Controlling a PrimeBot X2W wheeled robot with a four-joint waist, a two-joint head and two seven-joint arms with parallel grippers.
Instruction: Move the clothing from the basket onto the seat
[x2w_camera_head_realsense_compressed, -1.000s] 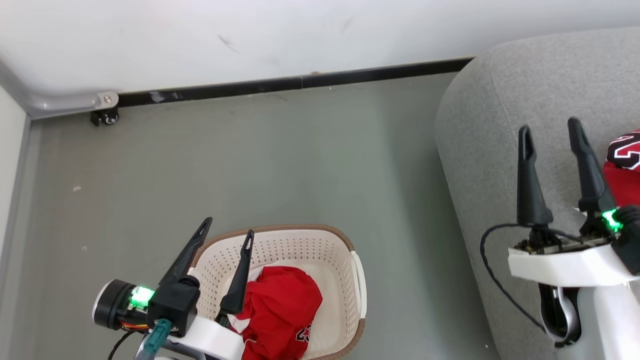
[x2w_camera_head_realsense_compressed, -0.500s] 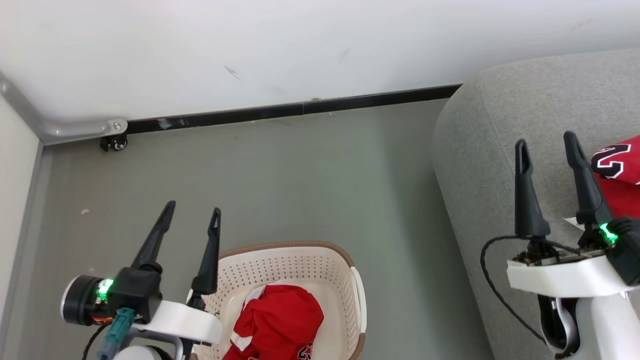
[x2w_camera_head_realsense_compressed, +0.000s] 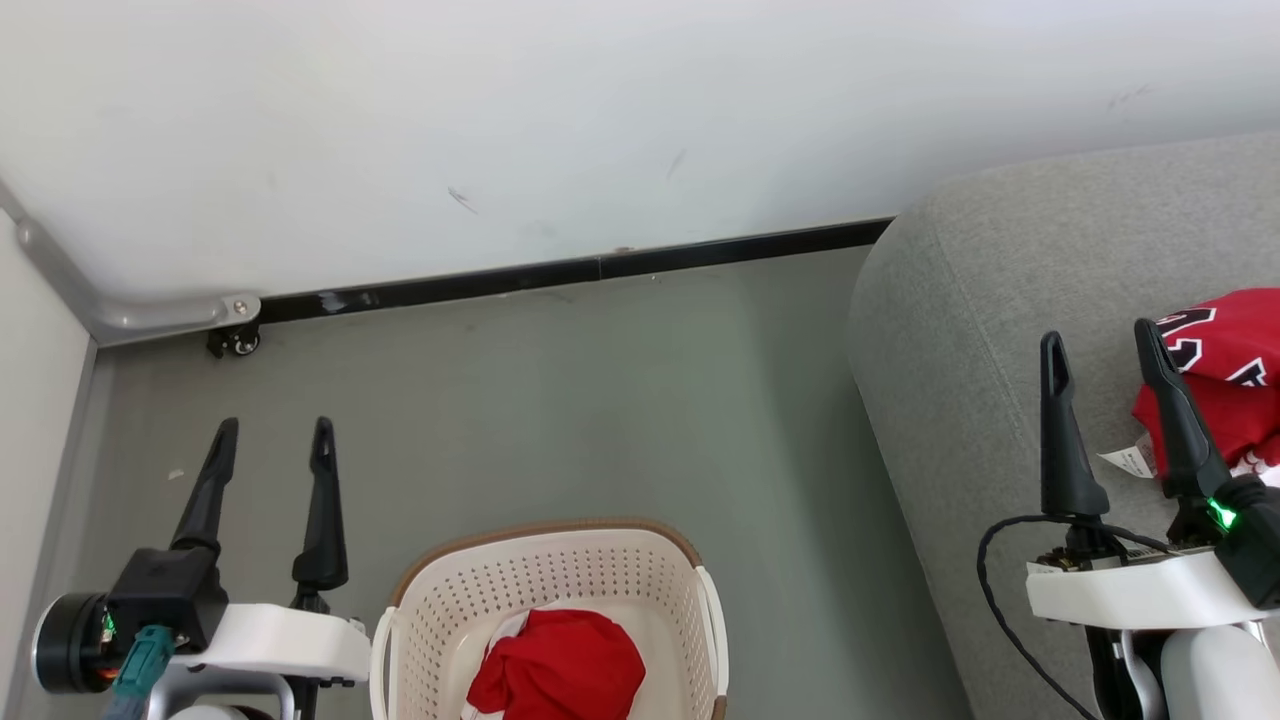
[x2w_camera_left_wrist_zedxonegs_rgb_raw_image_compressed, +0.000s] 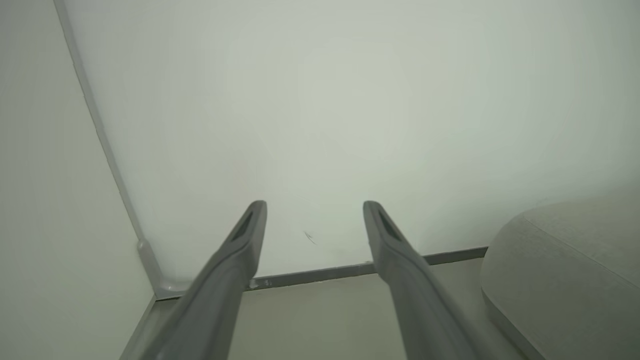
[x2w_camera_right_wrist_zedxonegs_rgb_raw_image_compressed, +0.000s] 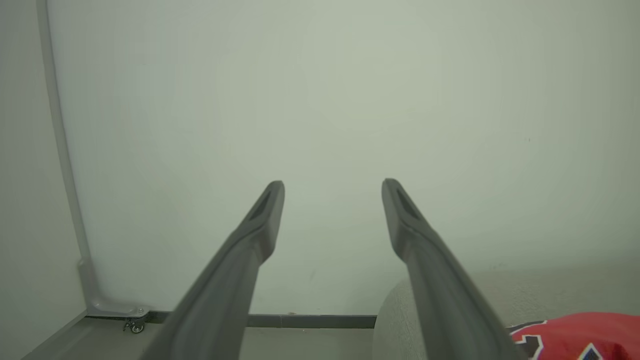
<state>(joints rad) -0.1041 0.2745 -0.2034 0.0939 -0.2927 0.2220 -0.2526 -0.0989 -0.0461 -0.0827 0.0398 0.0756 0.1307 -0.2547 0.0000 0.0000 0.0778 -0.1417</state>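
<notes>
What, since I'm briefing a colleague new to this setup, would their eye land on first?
Bright red fabric stands out: a red jersey with black-and-white numerals lies on the light-grey sofa at right, and a crumpled red garment sits in the cream laundry basket at bottom centre. The left gripper, open, hangs left of the basket; the right gripper, open, is over the sofa beside the jersey.

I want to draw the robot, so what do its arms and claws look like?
The left claw and right claw each have two long, pointed black fingers on a white wrist shell. The left one has a round black part and a teal plug. The right one has a bright green light and a thin black cable looping beside it.
</notes>
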